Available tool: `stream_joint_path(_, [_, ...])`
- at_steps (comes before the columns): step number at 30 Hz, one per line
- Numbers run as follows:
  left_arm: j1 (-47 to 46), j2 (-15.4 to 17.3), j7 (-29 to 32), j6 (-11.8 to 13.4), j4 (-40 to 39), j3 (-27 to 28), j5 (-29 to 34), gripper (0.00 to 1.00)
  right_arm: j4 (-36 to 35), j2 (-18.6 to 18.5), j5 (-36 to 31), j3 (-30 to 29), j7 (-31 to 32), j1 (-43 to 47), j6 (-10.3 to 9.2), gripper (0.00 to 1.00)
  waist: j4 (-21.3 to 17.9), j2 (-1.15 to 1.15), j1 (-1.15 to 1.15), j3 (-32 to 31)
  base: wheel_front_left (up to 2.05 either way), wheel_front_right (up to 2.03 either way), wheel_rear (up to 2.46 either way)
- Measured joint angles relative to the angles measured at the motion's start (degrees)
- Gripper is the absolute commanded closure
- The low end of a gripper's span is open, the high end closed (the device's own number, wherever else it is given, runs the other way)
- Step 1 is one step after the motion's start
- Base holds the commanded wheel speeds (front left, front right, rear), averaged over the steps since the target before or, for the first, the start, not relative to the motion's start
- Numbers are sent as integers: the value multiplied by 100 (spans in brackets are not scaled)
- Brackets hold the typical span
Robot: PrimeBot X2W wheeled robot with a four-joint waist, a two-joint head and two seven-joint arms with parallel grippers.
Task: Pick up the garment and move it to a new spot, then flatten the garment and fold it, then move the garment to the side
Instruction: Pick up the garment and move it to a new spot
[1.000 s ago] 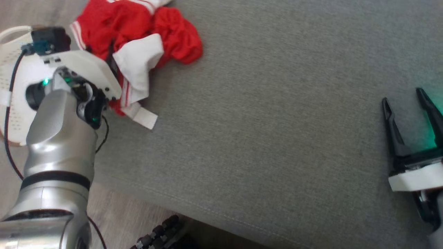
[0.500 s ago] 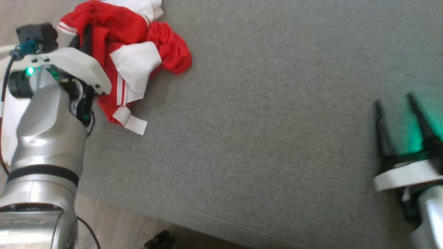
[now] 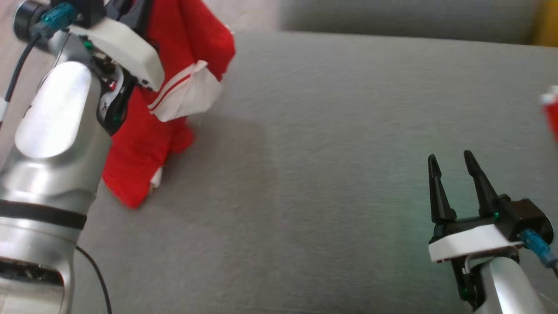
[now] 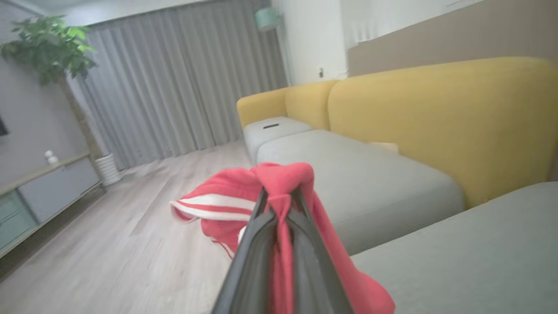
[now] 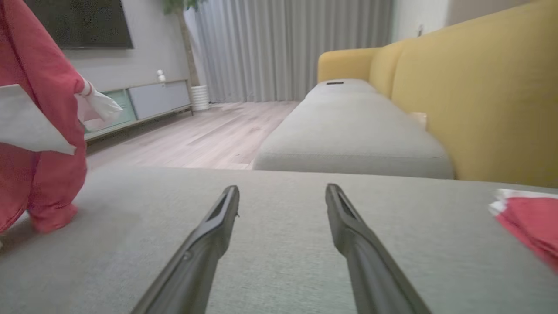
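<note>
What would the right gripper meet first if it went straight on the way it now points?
The way looks free over the grey cushion; the right gripper would likely reach the next sofa seat first, though depth is unclear.

My left forearm [image 3: 52,131] is a smooth silver shell, ringed by a black band [image 3: 39,214] near its base. A white plate [image 3: 126,50] caps the wrist, with a teal connector [image 3: 59,13] and a thin black cable [image 3: 15,78] beside it. My left gripper [image 4: 281,196] and right gripper [image 3: 451,159] each have two long, tapering dark fingers. My right wrist has its own white mount [image 3: 471,242], a teal plug [image 3: 537,252] and a small green light [image 3: 495,215].
</note>
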Motion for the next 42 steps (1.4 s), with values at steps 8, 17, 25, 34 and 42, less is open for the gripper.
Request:
stream_joint_path(8, [120,130,532,1,-1105,-318,-280,100,-226,157,146,77,-7,7,0,0,-1282,0,0,-480,0,0,0])
stream_joint_path(17, [196,-268,801,59,-1271,-702,-328,100,-364,220,270,265,-7,-69,0,0,-2738,0,0,-368,0,0,0])
stream_joint_path(25, [971,-714,483,58,-242,-1287,-299,100,-428,288,542,331,-7,-412,0,0,-3154,0,3,525,0,0,0])
stream_joint_path(34, [1232,-1196,-153,179,609,-1717,-241,100,-372,310,631,327,-7,-496,0,0,-3118,0,3,1093,0,0,0])
stream_joint_path(42, [1825,-1218,-302,825,-122,-1674,-379,0,-168,313,464,225,-7,-186,0,0,-2699,0,0,381,0,0,0])
